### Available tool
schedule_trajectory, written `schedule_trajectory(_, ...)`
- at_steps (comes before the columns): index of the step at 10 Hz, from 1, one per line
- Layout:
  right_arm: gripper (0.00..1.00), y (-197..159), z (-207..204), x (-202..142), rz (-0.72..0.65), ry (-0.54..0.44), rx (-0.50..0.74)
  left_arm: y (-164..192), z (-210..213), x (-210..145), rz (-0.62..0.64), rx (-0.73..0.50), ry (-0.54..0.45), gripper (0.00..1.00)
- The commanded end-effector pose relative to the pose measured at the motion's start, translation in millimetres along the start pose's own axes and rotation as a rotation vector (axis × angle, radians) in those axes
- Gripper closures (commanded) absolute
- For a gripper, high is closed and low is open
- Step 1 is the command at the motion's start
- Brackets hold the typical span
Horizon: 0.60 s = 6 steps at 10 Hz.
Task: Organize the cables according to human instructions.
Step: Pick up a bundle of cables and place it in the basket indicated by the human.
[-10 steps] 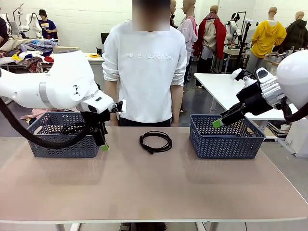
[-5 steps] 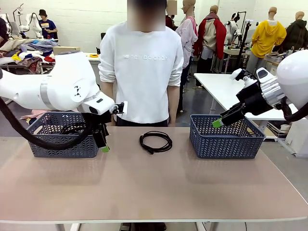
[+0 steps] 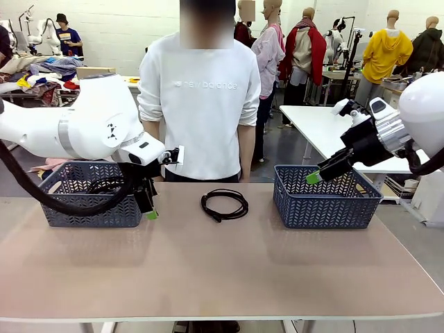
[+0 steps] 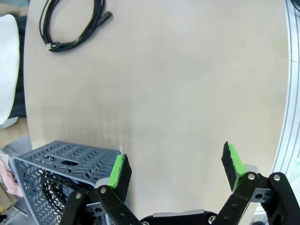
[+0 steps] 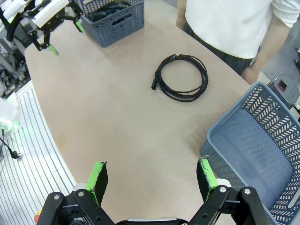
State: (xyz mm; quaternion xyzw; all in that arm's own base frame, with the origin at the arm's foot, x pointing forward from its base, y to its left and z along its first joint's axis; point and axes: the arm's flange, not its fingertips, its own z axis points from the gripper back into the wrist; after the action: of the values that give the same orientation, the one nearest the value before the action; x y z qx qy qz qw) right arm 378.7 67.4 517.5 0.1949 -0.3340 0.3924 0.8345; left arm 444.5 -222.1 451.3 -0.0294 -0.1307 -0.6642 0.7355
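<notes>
Thin black cable (image 3: 224, 204), coiled in a round loop with a plug end poking out: lies flat on the tan table (image 3: 208, 270), mid-width and toward the far edge, touched by nothing. Sits between two dark blue-grey plastic lattice baskets, apart from both. Holds more black cords (image 3: 104, 185), the left basket (image 3: 90, 208); stands on the opposite side, nearer the table's end, the right basket (image 3: 326, 205).

Left gripper (image 3: 149, 208): hangs from the bent white left arm, fingers pointing down, just beside the left basket's near corner on the side facing the loop, tips well above the table. Jaws spread wide, green pads apart, nothing between them but bare tabletop in the left wrist view.

Right gripper (image 3: 312, 177): held high on the near side of the right basket, fingers slanting down and toward the table's middle. Jaws likewise spread wide and holding nothing; looks down on the loop and the basket's corner in the right wrist view.

Stands at the far edge behind the loop: person in a white sweatshirt (image 3: 201, 97), arms hanging down.
</notes>
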Motion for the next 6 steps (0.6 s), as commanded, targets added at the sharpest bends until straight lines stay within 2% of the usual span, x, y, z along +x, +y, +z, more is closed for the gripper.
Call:
schedule_trajectory(1,0.00,-2.3,-1.2,0.7,0.009,-0.022,0.019,-0.7,0.7,0.1,0.004,0.004,-0.001,0.00)
schedule_trajectory(6,0.00,-2.3,-1.2,0.7,0.009,-0.022,0.019,-0.7,0.7,0.1,0.004,0.004,-0.001,0.00)
